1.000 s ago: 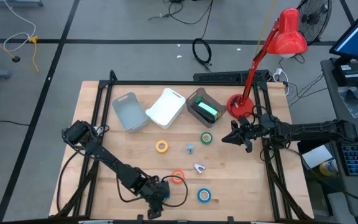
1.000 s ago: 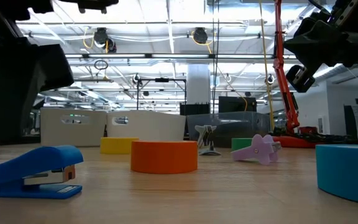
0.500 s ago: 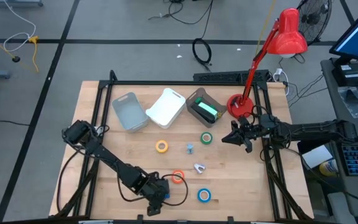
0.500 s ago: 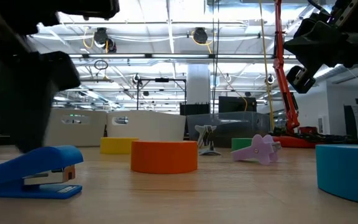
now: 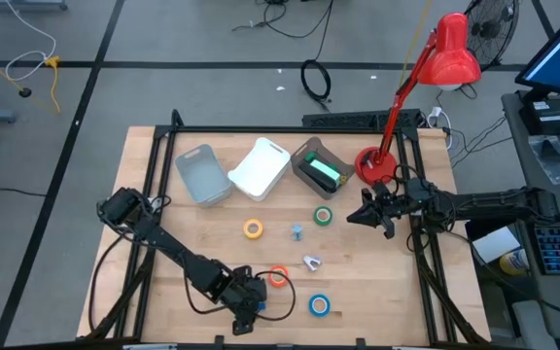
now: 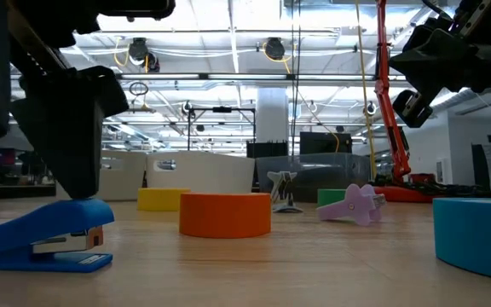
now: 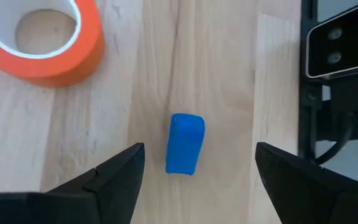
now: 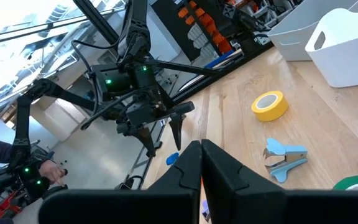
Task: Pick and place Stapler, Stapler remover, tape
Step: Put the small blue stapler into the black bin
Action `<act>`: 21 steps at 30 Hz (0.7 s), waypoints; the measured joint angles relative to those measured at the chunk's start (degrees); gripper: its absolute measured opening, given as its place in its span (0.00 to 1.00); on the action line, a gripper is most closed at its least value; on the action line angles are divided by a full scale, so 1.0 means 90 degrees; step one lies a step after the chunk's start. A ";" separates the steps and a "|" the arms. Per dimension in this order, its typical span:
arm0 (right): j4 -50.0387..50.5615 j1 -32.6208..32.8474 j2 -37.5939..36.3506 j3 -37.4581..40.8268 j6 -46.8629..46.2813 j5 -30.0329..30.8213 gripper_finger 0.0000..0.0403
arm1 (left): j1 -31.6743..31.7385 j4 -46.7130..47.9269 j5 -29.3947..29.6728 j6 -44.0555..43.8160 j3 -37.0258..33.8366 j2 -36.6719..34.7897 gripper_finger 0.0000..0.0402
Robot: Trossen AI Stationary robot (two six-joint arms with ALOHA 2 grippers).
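A: Starting at the left, where is the left gripper (image 7: pixel 194 163)?

B: Over the near edge of the table (image 5: pixel 163 209), directly above the blue stapler (image 7: pixel 184 142). Its fingers are spread wide with nothing between them, one on each side of the stapler, and in the low view the dark finger looks to reach down about to the stapler's top.

A: How does the stapler lie against those fingers?

B: In the wrist view its long axis runs between the two fingers, crosswise to the line on which they close. So they would shut across its narrow width, which I judge to be the right way to take it. The stapler sits midway in the gap, so the move looks to need only a straight drop and a squeeze.

A: And further right?

B: The orange tape roll (image 5: pixel 278 276) is just beside the stapler, close enough that a finger might nudge it. Beyond are the yellow roll (image 5: pixel 252 228), the pale staple remover (image 5: pixel 311 261), the blue roll (image 5: pixel 319 305) and the green roll (image 5: pixel 323 216).

A: The right gripper (image 5: pixel 355 216)?

B: It waits raised at the right edge, fingers pressed together and empty, well apart from the stapler. The left arm is plainly the nearer one.
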State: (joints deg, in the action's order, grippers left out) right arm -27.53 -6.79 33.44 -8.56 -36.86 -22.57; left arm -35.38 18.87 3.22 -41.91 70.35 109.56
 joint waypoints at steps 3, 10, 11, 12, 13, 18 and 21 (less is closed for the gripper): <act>0.0000 -0.0002 0.0000 0.0000 0.0000 0.0002 0.01 | 0.0000 0.0174 0.0105 0.0003 0.0000 0.0000 0.73; 0.0000 -0.0002 0.0001 0.0000 0.0013 0.0019 0.01 | 0.0000 0.0229 0.0154 0.0075 0.0000 0.0000 0.66; 0.0000 -0.0002 0.0001 0.0000 0.0018 0.0022 0.01 | 0.0000 0.0229 0.0151 0.0105 0.0000 0.0000 0.65; 0.0000 -0.0002 -0.0002 0.0000 0.0019 0.0022 0.01 | 0.0000 0.0221 0.0149 0.0118 0.0000 0.0020 0.64; 0.0002 -0.0002 0.0001 0.0000 0.0022 0.0024 0.01 | -0.0001 0.0168 0.0147 0.0103 0.0000 0.0067 0.63; 0.0015 0.0000 0.0001 0.0000 0.0022 0.0026 0.01 | 0.0000 -0.0099 -0.0234 0.0047 0.0001 0.0409 0.61; 0.0011 -0.0002 -0.0001 0.0000 0.0010 0.0027 0.01 | 0.0007 -0.0097 -0.0342 -0.0078 0.0017 0.0496 0.61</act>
State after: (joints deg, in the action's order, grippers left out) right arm -27.43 -6.80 33.44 -8.56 -36.77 -22.33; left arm -35.31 18.00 0.14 -42.62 70.50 114.03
